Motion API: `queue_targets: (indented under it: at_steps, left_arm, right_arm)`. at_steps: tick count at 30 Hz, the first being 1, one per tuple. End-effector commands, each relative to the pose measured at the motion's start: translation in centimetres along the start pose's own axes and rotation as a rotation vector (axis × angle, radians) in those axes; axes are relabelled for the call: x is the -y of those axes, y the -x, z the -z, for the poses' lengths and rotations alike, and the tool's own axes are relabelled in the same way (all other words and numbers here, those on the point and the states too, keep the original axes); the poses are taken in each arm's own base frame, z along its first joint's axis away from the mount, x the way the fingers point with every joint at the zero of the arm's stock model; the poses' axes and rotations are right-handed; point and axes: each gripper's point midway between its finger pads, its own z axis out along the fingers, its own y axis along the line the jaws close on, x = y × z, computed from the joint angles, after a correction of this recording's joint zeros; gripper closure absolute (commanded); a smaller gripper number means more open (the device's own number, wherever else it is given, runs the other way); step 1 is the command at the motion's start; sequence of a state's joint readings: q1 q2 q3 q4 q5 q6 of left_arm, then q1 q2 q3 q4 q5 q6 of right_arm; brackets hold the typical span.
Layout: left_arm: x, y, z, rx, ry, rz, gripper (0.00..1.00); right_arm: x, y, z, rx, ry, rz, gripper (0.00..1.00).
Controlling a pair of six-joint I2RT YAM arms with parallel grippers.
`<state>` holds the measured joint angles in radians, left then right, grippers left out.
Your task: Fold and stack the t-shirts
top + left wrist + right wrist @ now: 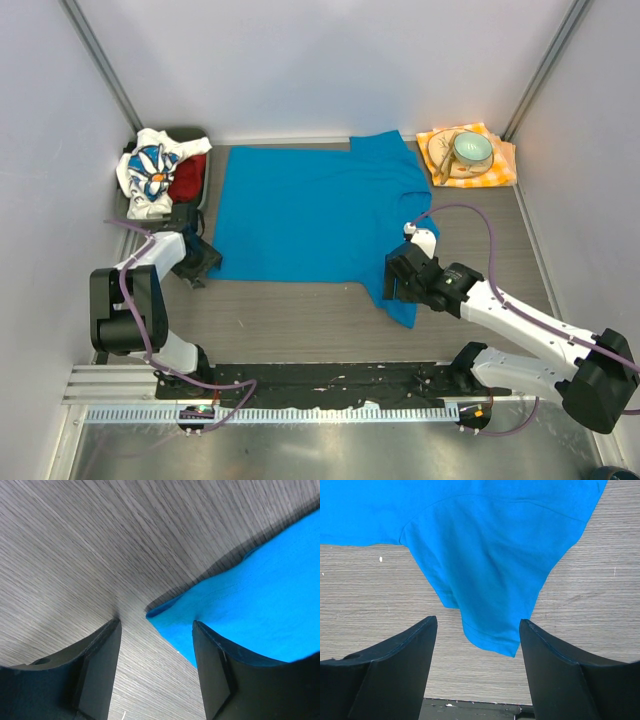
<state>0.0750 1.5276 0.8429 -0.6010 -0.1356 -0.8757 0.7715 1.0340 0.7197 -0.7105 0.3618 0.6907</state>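
One blue t-shirt (pixel 300 210), one daisy-print t-shirt (pixel 150 168) and one red t-shirt (pixel 188 178) at its far left corner, one checked napkin (pixel 503 166), one bowl (pixel 472 150) at its far right corner

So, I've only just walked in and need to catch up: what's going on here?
Two robot arms are working on a blue t-shirt that lies spread flat on the table. The left gripper is down at the shirt's near left corner, jaws open with the corner between them, not pinched yet. The right gripper hovers open over the near sleeve. A white daisy-print t-shirt and a red t-shirt lie bunched at the far left. Nothing is folded or stacked yet.
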Motion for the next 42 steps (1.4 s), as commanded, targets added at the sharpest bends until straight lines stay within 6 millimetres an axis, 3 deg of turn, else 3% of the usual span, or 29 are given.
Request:
queue_targets:
  at_steps: [1, 17, 35, 38, 42]
  left_arm:
    - [0.1, 1.2, -0.7, 0.041, 0.005, 0.033, 0.38]
    - [1.1, 1.0, -2.4, 0.013, -0.007, 0.056, 0.45]
    - [2.3, -1.3, -3.6, -0.034, -0.009, 0.008, 0.64]
    - [2.3, -1.9, -3.7, -0.040, -0.009, 0.004, 0.75]
    - [2.7, -3.1, -3.5, -0.047, -0.015, -0.033, 1.00]
  right_arm:
    - [-0.5, 0.5, 0.0, 0.024, 0.020, 0.002, 0.27]
    - [-0.5, 0.3, -0.1, 0.022, 0.026, 0.003, 0.28]
    - [-0.5, 0.1, -0.2, 0.016, 0.027, 0.002, 0.27]
    - [-0.5, 0.1, -0.2, 0.019, 0.029, 0.000, 0.28]
    - [-0.5, 0.0, -0.2, 0.014, 0.030, 0.002, 0.27]
